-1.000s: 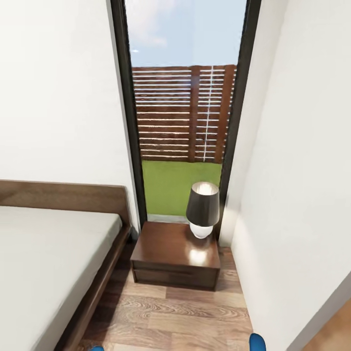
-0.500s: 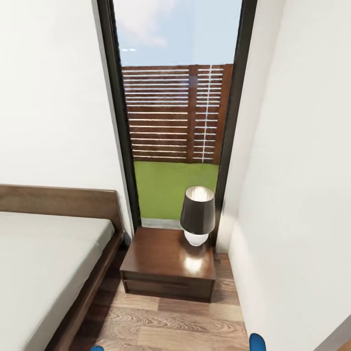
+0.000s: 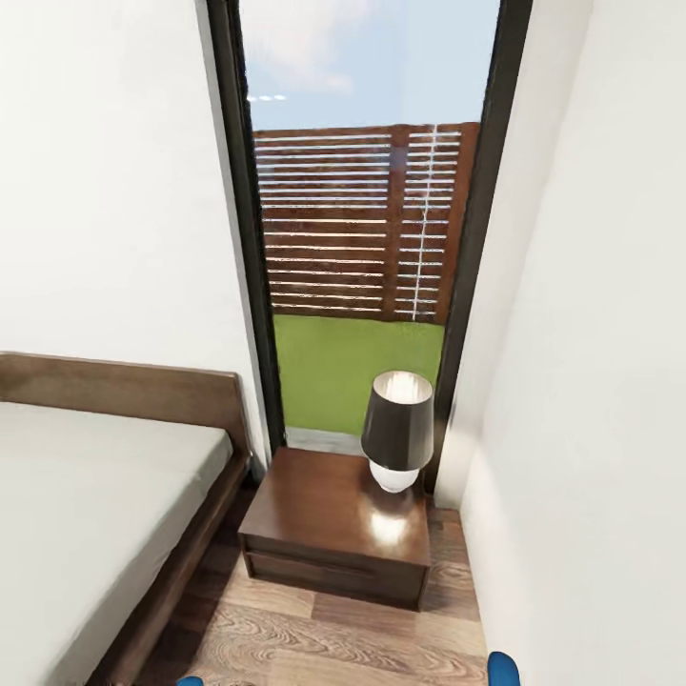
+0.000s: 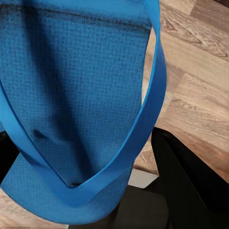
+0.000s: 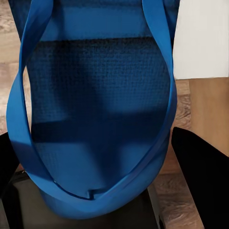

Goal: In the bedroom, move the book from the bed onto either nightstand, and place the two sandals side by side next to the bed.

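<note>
A corner of a white-walled bedroom, seen from the robot's head camera. A tall black-framed window point(image 3: 367, 219) runs up the middle of the view, with blue sky, a slatted wooden fence and green grass beyond the glass. Below it stands a low dark-brown nightstand point(image 3: 329, 519) with a glossy top and a drawer front. A lamp point(image 3: 397, 429) with a dark shade and a round white base sits on the nightstand's back right corner, close to the right-hand wall. To the left is the bed point(image 3: 86, 495): a light grey mattress in a dark wooden frame with a headboard against the wall; its frame edge runs just beside the nightstand. The visible part of the mattress is plain. The floor point(image 3: 333, 638) is brown wood plank. No writing or labels can be read anywhere.

Two small blue shapes peek in at the bottom edge of the head view; they are the sandals held in the two grippers.

The wrist cameras bring the sandals close. In the left wrist view, a bright blue flip-flop, the left sandal point(image 4: 71, 95), sits between the dark fingers of the left gripper point(image 4: 86, 162), which is closed around it, above the plank floor. In the right wrist view, the right sandal point(image 5: 95, 119), also blue, is likewise clamped by the right gripper point(image 5: 95, 176), with wood floor and a white surface behind it.
</note>
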Robot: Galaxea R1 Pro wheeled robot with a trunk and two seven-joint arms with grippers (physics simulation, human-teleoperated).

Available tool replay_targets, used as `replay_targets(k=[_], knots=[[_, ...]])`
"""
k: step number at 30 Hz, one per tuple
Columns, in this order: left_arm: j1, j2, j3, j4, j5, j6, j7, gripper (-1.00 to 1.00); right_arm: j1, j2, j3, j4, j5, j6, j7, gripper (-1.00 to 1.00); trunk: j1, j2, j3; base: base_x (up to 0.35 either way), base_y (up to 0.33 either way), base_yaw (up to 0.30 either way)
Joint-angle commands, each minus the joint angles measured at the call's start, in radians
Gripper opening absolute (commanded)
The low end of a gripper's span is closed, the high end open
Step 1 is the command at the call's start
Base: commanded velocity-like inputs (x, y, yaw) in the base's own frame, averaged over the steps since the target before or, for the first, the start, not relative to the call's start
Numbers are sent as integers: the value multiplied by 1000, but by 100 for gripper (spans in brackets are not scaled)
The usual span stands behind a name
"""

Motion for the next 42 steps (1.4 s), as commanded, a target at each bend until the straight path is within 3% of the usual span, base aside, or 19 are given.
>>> replay_targets(k=[1,42], knots=[[-1,0,-9,1,5,-3,4,-100,-1,0,8,2,-10,1,5,-100,1,-2,-2,9,-8,286],[-1,-6,-11,0,2,-3,4,-100,-1,0,8,2,-10,1,5,-100,1,-2,-2,-9,-13,291]])
